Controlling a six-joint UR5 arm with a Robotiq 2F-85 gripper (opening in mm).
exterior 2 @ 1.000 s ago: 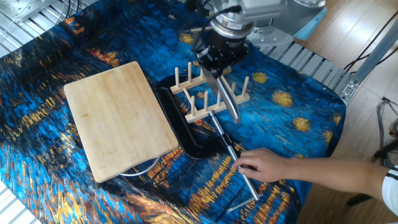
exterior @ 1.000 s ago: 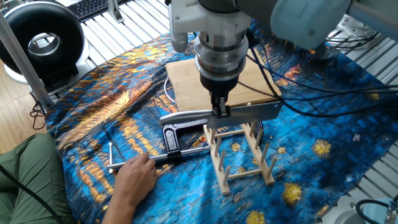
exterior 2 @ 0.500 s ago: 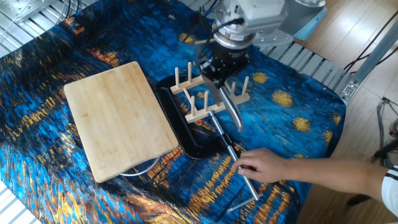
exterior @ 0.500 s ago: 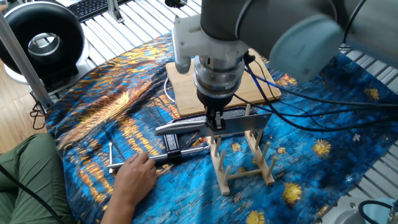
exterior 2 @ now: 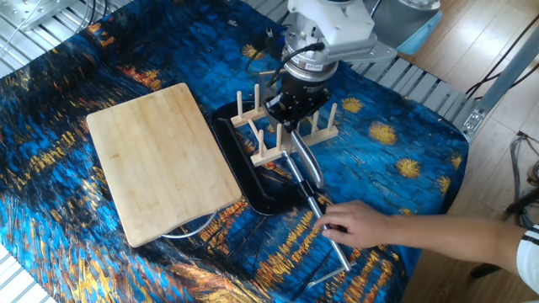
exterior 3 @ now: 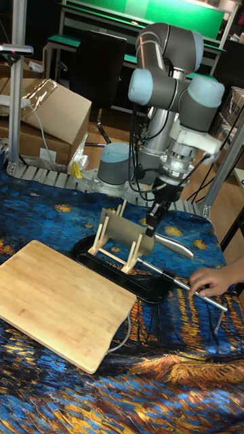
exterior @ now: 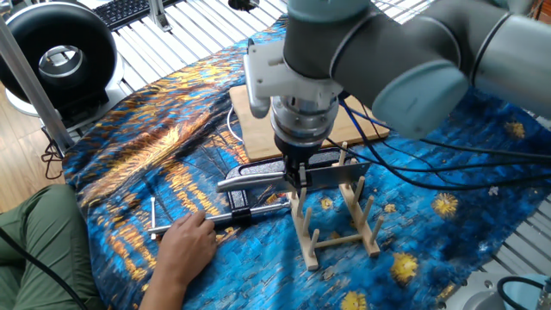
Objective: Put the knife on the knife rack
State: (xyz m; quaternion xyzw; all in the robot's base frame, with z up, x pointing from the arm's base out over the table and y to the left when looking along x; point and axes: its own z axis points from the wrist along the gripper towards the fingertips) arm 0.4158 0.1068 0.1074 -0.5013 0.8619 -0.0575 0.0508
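Observation:
My gripper (exterior: 299,176) is shut on the knife (exterior: 340,175), which it holds edge-down where blade meets handle. The broad silver blade sits low between the upright pegs of the light-wood knife rack (exterior: 340,226). The grey handle sticks out past the rack's end toward the person's hand. In the other fixed view the gripper (exterior 2: 285,114) hangs right over the rack (exterior 2: 268,151), with the knife handle (exterior 2: 308,162) pointing down-right. The tall fixed view shows the gripper (exterior 3: 150,227), the knife handle (exterior 3: 175,248) and the rack (exterior 3: 112,256).
A black C-clamp (exterior: 237,200) lies beside the rack, and a person's hand (exterior: 185,245) rests on its screw bar. A bamboo cutting board (exterior 2: 160,160) lies behind the rack. Blue patterned cloth covers the table. Cables hang from the arm.
My gripper has come down with the knife, so the blade now sits lower among the rack's pegs. The person's hand has stayed put.

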